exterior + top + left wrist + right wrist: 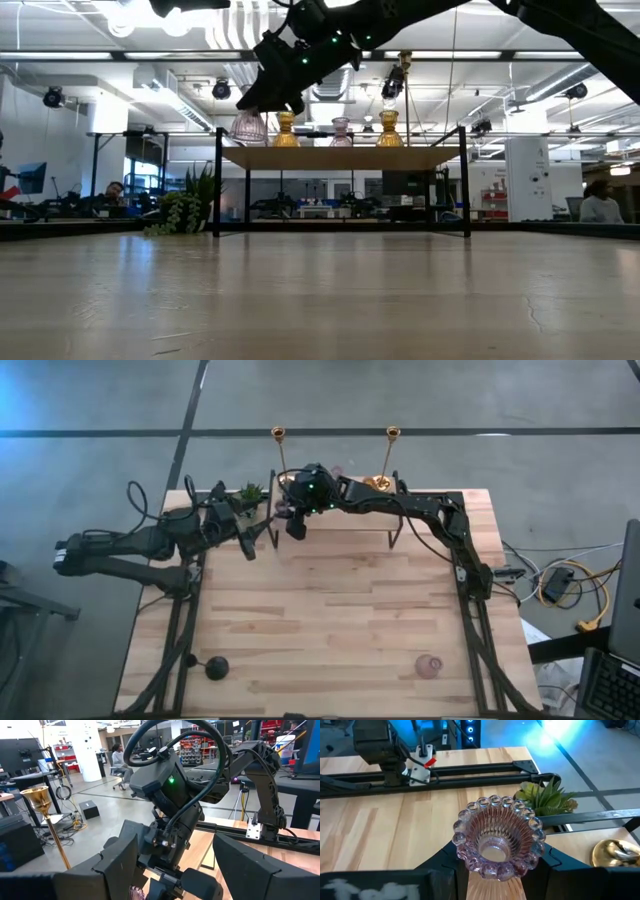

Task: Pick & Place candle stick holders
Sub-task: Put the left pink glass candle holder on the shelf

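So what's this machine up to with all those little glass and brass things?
It is putting candle holders on a small raised shelf at the far side of the table. The right end effector grips a pink glass holder over the shelf's left end, near a potted plant. The left end effector waits open beside it. Amber holders and two brass candlesticks are already up there; a black holder and another pink one wait at the near edge.

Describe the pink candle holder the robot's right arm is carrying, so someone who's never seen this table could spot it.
Start at the raised wooden shelf along the table's far edge, where amber and pink glass holders stand in a row. Above its left end, beside the green plant, the right gripper grips a ribbed pink glass holder with a beaded rim. It is the only holder held clear of any surface.
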`<state>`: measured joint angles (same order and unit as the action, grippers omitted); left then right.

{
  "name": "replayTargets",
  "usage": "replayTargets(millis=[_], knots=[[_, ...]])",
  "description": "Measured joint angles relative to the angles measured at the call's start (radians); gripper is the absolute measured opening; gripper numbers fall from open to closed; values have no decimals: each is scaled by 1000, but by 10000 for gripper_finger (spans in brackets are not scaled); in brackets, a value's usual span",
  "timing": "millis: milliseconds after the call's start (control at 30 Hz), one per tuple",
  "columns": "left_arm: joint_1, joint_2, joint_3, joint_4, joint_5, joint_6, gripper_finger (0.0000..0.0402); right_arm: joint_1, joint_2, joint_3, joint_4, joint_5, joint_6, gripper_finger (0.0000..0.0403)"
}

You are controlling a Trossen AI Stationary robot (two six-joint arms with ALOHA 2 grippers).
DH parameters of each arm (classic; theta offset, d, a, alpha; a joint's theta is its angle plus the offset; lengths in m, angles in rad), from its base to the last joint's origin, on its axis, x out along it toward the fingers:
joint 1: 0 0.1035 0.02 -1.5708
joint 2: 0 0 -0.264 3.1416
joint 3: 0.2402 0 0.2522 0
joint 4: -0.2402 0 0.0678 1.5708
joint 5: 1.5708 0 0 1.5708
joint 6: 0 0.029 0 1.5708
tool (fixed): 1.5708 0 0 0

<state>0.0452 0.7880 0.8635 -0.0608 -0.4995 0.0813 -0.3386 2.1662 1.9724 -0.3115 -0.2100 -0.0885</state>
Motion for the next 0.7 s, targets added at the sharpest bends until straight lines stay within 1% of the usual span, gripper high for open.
replayTargets(millis=[200, 433, 500, 600, 700], knots=[[0, 0, 0, 0, 0, 1, 263, 7, 22, 0, -2, 11, 9, 118], [0, 1, 0, -1, 0, 10, 263, 40, 17, 0, -19, 120, 22, 118], [0, 0, 0, -1, 1, 16, 263, 48, 17, 0, -20, 157, 41, 118], [0, 1, 0, -2, 1, 16, 263, 50, 17, 0, -22, 173, 84, 118], [0, 0, 0, -10, 1, 16, 263, 51, 17, 0, -22, 223, 123, 118]])
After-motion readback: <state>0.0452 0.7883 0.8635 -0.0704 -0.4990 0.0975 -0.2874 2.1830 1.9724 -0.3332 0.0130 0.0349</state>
